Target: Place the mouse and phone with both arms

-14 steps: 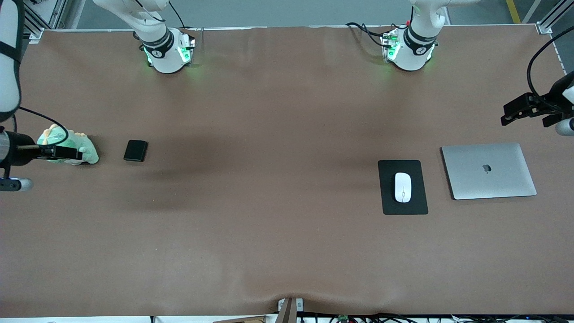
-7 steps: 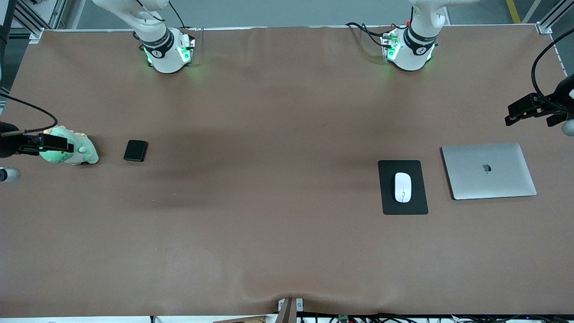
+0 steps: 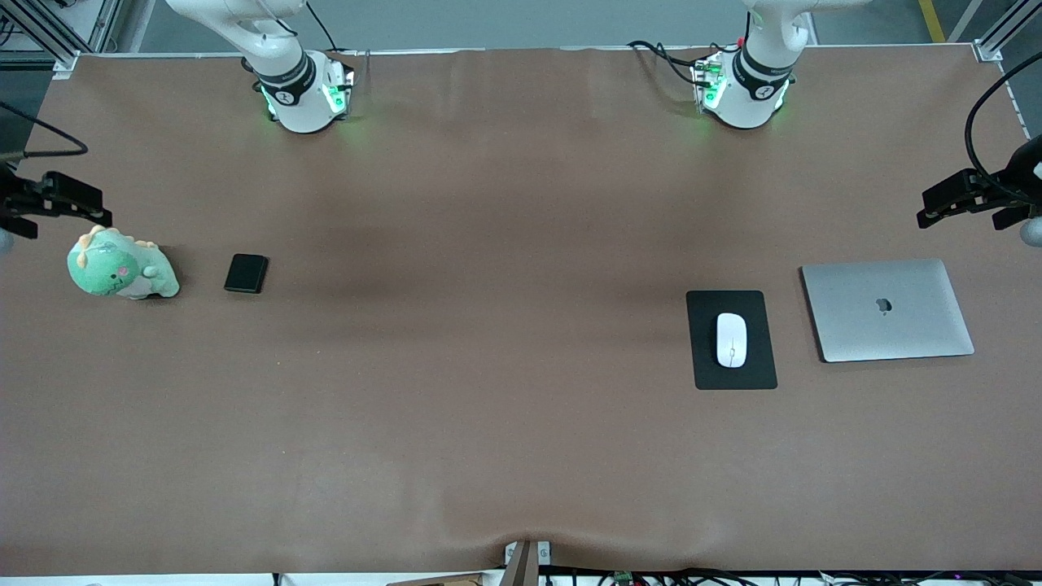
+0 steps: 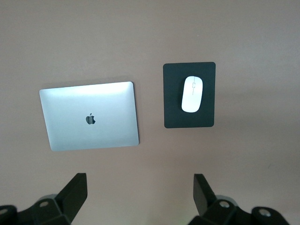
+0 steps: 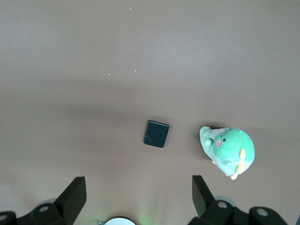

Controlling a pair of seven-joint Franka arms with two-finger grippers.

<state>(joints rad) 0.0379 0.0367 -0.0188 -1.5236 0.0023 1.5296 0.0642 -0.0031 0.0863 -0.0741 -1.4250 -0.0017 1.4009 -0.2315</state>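
Observation:
The white mouse lies on a black mat beside a closed silver laptop; it also shows in the left wrist view. The black phone lies on the brown table beside a green plush dinosaur; the right wrist view shows the phone too. My left gripper is open and empty, high over the table at the left arm's end. My right gripper is open and empty, high over the table's edge at the right arm's end.
The laptop and mat lie toward the left arm's end. The plush dinosaur stands toward the right arm's end. Both arm bases stand at the table's back edge.
My right gripper has pulled up and away from over the plush dinosaur toward the table's edge. My left gripper has stayed almost still. The phone and mouse have not moved.

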